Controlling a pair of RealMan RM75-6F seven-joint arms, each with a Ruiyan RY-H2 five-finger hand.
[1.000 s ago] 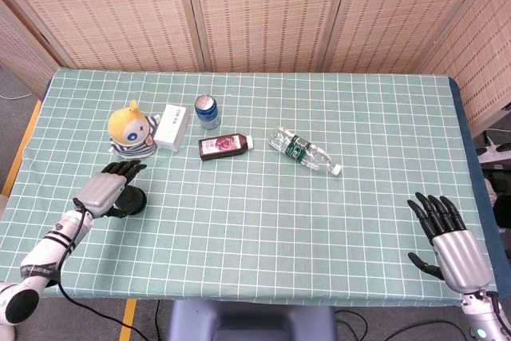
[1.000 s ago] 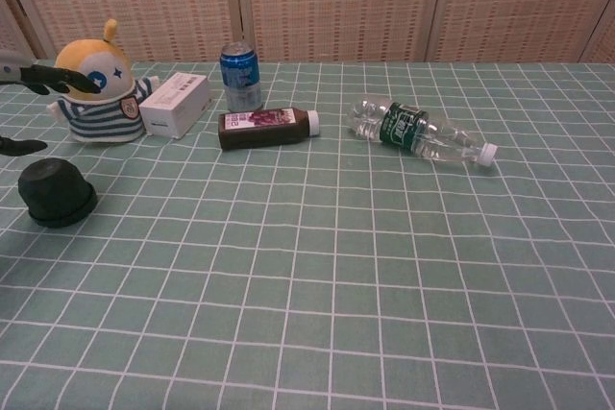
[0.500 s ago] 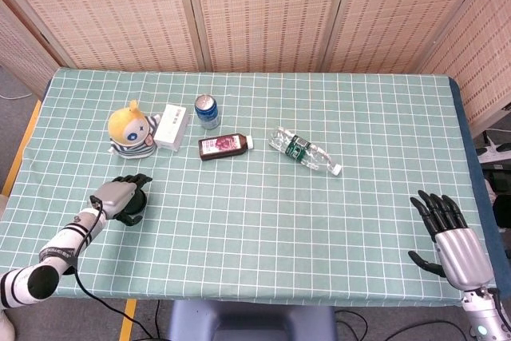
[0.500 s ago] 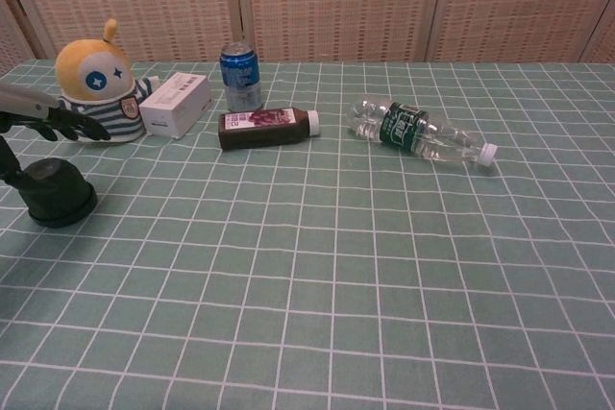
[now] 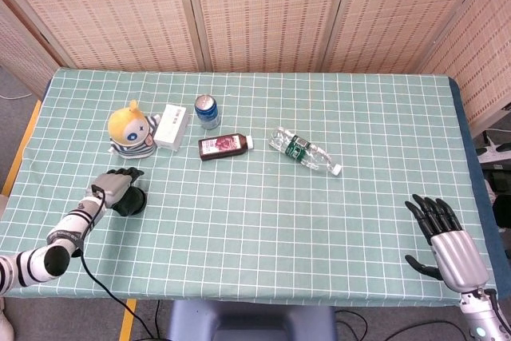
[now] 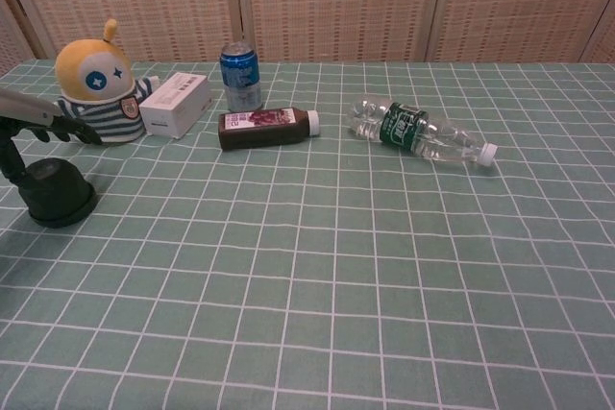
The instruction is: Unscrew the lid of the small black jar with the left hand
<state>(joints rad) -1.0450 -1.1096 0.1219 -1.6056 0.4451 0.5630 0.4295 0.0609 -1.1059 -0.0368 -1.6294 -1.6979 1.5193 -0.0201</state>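
The small black jar [image 5: 132,201] [image 6: 58,195] stands upright near the table's left edge, in front of the plush toy. My left hand [image 5: 114,186] [image 6: 31,120] hovers over it, fingers stretched out above the lid without closing on it. The thumb reaches down along the jar's left side. My right hand [image 5: 444,235] hovers far off at the front right corner, fingers spread and holding nothing; the chest view does not show it.
Behind the jar stand a yellow plush toy [image 5: 132,128] [image 6: 94,84], a white box [image 5: 172,126] [image 6: 176,104] and a blue can [image 5: 207,111] [image 6: 240,75]. A dark juice bottle [image 5: 225,146] [image 6: 267,128] and a clear water bottle [image 5: 304,150] [image 6: 421,134] lie mid-table.
My left hand dropped from above the jar and drew in over it, the thumb now beside the jar. The right hand barely shifted.
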